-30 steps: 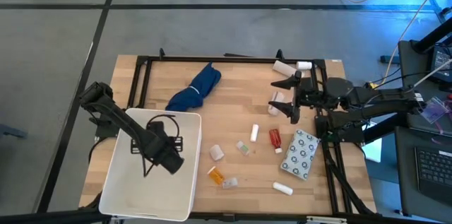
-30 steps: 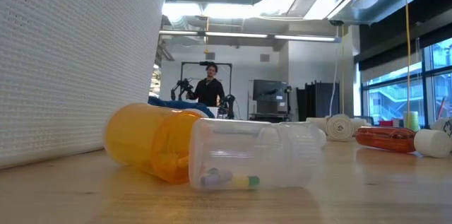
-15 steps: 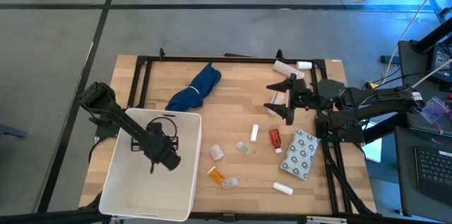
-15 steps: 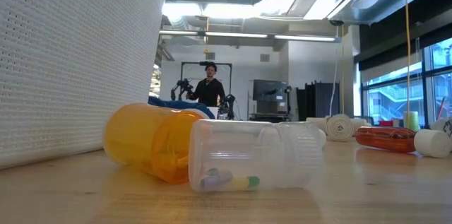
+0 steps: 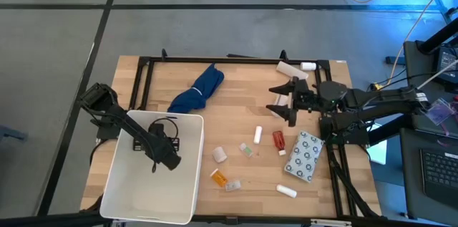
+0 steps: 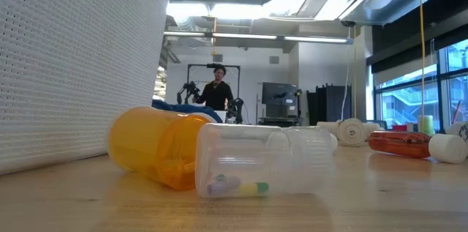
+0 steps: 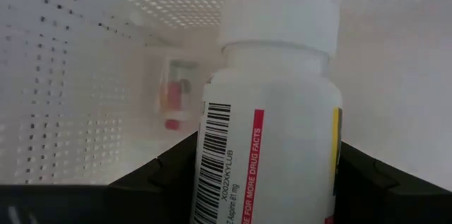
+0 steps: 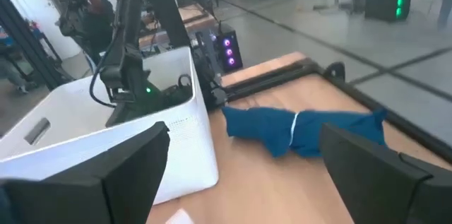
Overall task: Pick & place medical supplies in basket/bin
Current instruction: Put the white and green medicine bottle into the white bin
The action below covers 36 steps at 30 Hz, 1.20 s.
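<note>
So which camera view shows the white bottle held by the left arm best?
The left wrist view: the white bottle fills the picture, with cap, barcode and red label stripe, between the left tool's dark fingers inside the white bin. In the high view the arm hides it. The low and right wrist views do not show it.

Past my own spread fingers (image 8: 127, 171) I see the blue cloth (image 8: 300, 131) lying on the worktop (image 8: 353, 111), beside the white bin (image 8: 106, 136) where the other arm (image 8: 131, 40) reaches in.

Overhead camera faces straight down; table-level camera sits close behind the orange pill bottle (image 6: 157, 155); both wrist cameras share the white tub (image 8: 92, 121).
</note>
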Motion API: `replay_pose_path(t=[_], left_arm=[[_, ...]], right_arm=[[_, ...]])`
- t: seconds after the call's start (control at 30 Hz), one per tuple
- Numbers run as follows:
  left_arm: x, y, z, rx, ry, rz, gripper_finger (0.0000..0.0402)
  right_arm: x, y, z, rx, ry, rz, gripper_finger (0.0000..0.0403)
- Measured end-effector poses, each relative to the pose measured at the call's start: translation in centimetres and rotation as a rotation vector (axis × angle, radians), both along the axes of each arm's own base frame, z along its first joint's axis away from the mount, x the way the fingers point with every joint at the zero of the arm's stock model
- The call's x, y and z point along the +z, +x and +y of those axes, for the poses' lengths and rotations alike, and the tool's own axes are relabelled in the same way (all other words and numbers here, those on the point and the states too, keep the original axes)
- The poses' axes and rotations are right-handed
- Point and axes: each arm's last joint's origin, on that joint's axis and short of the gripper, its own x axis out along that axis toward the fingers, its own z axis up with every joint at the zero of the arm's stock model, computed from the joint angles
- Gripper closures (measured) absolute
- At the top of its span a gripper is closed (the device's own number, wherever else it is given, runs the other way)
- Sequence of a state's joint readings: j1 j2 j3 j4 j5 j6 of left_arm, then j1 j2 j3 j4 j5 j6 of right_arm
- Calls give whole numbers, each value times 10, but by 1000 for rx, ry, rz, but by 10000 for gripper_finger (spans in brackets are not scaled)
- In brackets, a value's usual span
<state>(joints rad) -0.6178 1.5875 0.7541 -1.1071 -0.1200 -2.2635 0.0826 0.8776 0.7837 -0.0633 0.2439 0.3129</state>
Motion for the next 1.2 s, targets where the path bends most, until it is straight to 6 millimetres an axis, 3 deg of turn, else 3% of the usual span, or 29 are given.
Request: replay_pose_path(t=[0.3, 0.67, 1.03, 1.2], left_arm=[[-1, -2, 1, 0, 4, 6, 171], [-2, 0, 0, -5, 0, -22, 170], [-3, 1, 0, -4, -4, -29, 170], [-3, 1, -1, 8, -25, -16, 166]], right_arm=[[-26, 4, 0, -44, 116, 212, 47], [-62, -22, -8, -422, 334, 552, 47], [-85, -11, -5, -468, 433, 724, 47], [-94, -4, 1, -387, 524, 817, 47]])
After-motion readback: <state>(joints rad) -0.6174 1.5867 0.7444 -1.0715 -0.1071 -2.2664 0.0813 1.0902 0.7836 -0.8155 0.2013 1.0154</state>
